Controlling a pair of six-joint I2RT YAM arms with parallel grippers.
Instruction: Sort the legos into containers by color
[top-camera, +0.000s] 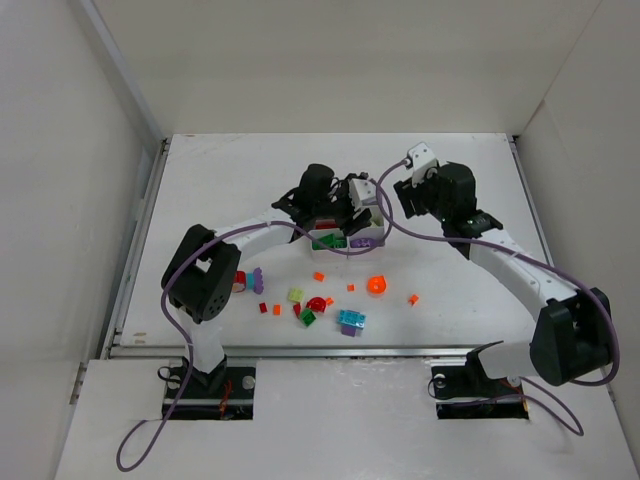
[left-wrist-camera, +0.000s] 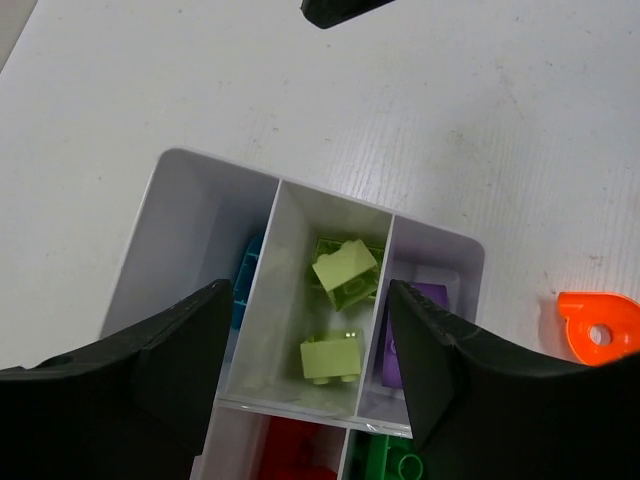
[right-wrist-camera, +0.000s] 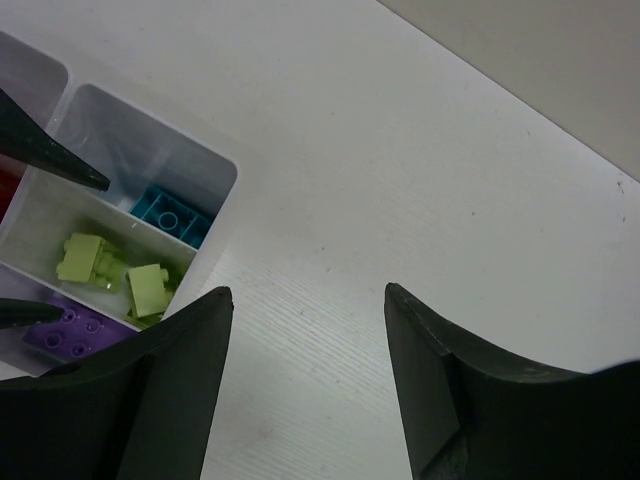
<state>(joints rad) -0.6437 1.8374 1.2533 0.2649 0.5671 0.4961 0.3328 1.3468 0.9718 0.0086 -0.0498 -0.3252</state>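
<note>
- Broadly, both arms meet mid-surface (top-camera: 230, 175). Your left arm (top-camera: 255, 238) is bent elbow-out with its wrist pitched down over the tray (top-camera: 368, 222). Your right arm (top-camera: 505, 262) is stretched out long, wrist just beside the tray's far corner.
- Tray: thin-walled and probably light. Expect it to skid if you nudge a wall.
- Left gripper (left-wrist-camera: 308, 290) hangs above the compartment holding two yellow-green bricks (left-wrist-camera: 345, 268), jaws parted, nothing between them.
- Right gripper (right-wrist-camera: 308, 290): jaws wide, empty, over bare surface beside the tray.
- Chunkier loose legos lie in front of the tray, e.g. the orange round piece (top-camera: 377, 285) and cyan brick (top-camera: 351, 319). They look hard, light and slick, so pinch flat opposite sides, not studs.
- Tiny orange bits (top-camera: 413, 298): low and flat, likely to squirt out. Come straight down on them.
</note>
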